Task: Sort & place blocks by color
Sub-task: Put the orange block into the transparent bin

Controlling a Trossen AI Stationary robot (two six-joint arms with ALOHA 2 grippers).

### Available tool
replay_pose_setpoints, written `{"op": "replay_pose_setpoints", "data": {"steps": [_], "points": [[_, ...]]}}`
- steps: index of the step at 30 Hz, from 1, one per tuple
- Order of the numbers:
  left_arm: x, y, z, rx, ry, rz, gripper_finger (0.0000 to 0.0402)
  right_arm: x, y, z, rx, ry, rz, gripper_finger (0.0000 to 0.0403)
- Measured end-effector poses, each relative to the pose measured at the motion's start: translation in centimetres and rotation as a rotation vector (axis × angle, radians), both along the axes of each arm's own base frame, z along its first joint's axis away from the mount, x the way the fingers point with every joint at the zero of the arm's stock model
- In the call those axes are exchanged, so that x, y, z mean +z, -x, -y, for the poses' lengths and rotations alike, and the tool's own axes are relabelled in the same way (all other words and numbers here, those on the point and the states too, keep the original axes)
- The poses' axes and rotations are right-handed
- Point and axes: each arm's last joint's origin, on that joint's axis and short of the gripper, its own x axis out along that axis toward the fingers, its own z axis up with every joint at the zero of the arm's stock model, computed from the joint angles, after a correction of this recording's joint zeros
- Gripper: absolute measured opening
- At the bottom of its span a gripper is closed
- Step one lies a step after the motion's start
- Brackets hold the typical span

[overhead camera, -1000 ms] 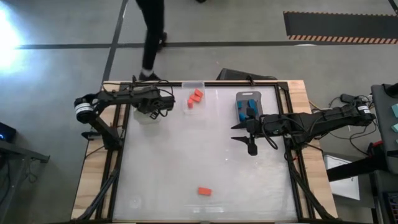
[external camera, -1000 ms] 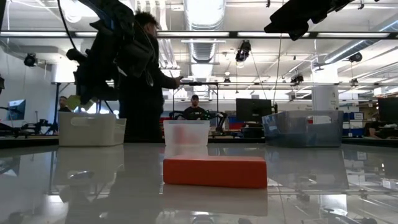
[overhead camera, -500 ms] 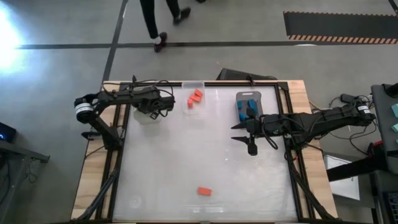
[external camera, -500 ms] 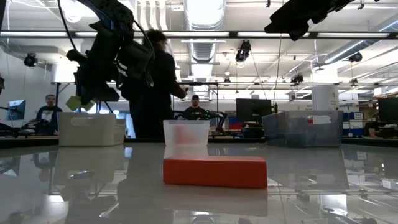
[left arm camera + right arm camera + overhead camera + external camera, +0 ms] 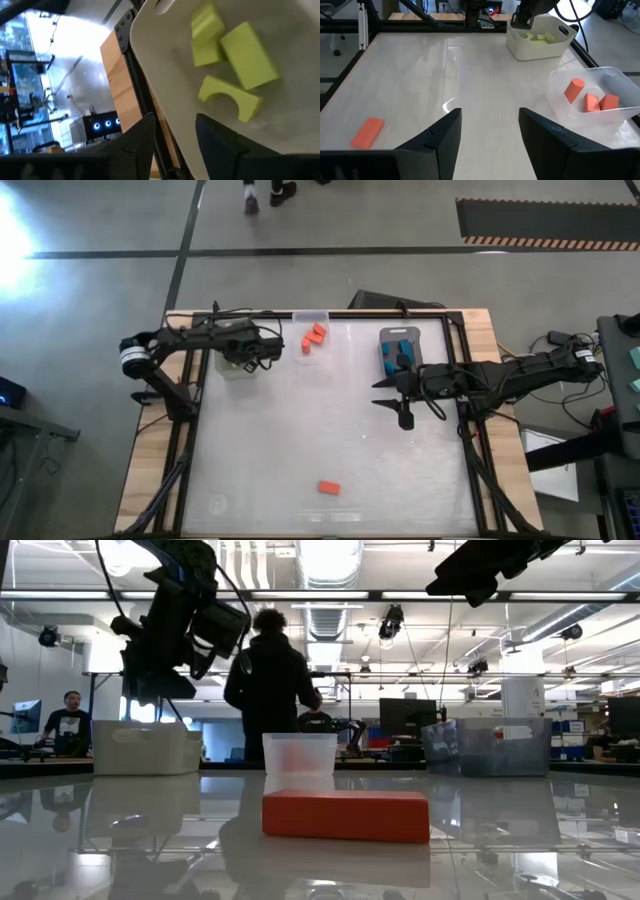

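My left gripper (image 5: pixel 248 356) hangs open and empty over the white bin (image 5: pixel 232 370) at the table's far left. Lime green blocks (image 5: pixel 248 55) lie on the bin's floor just beyond my fingers (image 5: pixel 142 142). My right gripper (image 5: pixel 401 394) is open and empty above the table, near the grey bin (image 5: pixel 398 352) that holds blue blocks. One orange-red bar (image 5: pixel 328 488) lies flat on the table near the front edge. It also shows in the low view (image 5: pixel 345 816) and the right wrist view (image 5: pixel 367 132). Orange-red blocks (image 5: pixel 314 336) lie in the clear bin (image 5: pixel 592 112).
The three bins stand in a row along the table's far edge: white (image 5: pixel 145 748), clear (image 5: pixel 300 753) and grey (image 5: pixel 490 745). The table's middle is bare white surface (image 5: pixel 320 420). A person (image 5: pixel 270 690) stands in the room behind the table.
A lime green block that showed at my left gripper's fingertips above the white bin no longer shows there. The left gripper stays over the bin. The person behind the table has walked toward the right in the low view. My right gripper has kept still.
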Motion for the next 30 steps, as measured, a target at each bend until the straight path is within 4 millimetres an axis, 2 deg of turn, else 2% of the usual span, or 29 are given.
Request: {"op": "replay_pose_setpoints", "data": {"steps": [4, 7, 12, 18, 23, 30], "points": [[0.8, -0.9, 0.9, -0.048, -0.012, 0.037, 0.0127, 0.0, 0.0, 0.0, -0.008, -0.017, 0.001, 0.0189], [1.8, -1.9, 2.6, -0.111, -0.032, 0.096, 0.0127, -0.4, 0.0, 0.0, -0.030, -0.065, -0.006, 0.0189], [3.0, -4.4, 7.0, -0.263, -0.072, 0.277, 0.0127, -2.5, -0.1, 0.0, -0.075, -0.143, -0.064, 0.0189], [3.3, -6.9, 13.1, -0.494, -0.060, 0.527, 0.0128, -4.5, -0.9, -0.2, -0.127, -0.229, -0.110, 0.0189], [3.6, -7.7, 17.6, -0.687, -0.024, 0.663, 0.0128, -5.2, -1.8, -1.2, -0.112, -0.253, -0.153, 0.0189], [4.2, -7.8, 22.5, -0.926, 0.017, 0.786, 0.0128, -4.7, -3.3, -4.6, 0.013, -0.235, -0.163, 0.0189]]}}
